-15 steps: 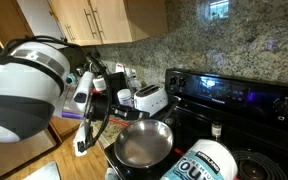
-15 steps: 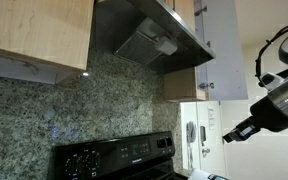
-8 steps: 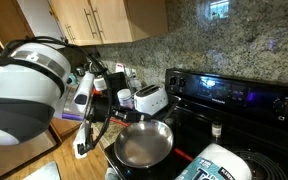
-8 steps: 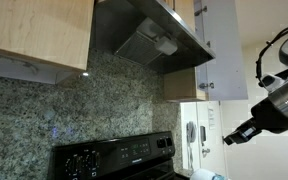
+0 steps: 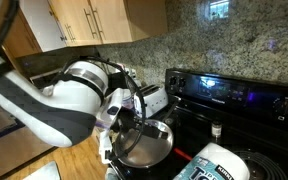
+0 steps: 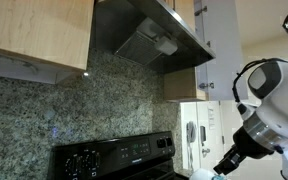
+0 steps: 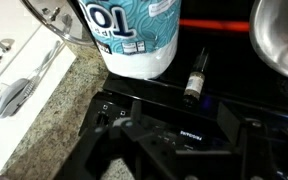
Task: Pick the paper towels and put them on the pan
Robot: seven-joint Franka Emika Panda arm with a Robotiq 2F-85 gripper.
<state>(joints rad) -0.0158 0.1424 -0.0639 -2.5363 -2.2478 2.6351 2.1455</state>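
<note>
We found the paper towels (image 5: 220, 163) lying on its side near the front edge of the stove (image 5: 189, 135), just beside the pan (image 5: 144, 146) but not on it. The pan lay between the arm and the roll. The gripper (image 7: 179, 128) was only a dark shape low in the wrist view. We could not tell how its jaws stood, though it seemed to hold nothing. We judged the roll lay ahead of it, beyond a small bottle (image 7: 195, 80), with its long axis level.
</note>
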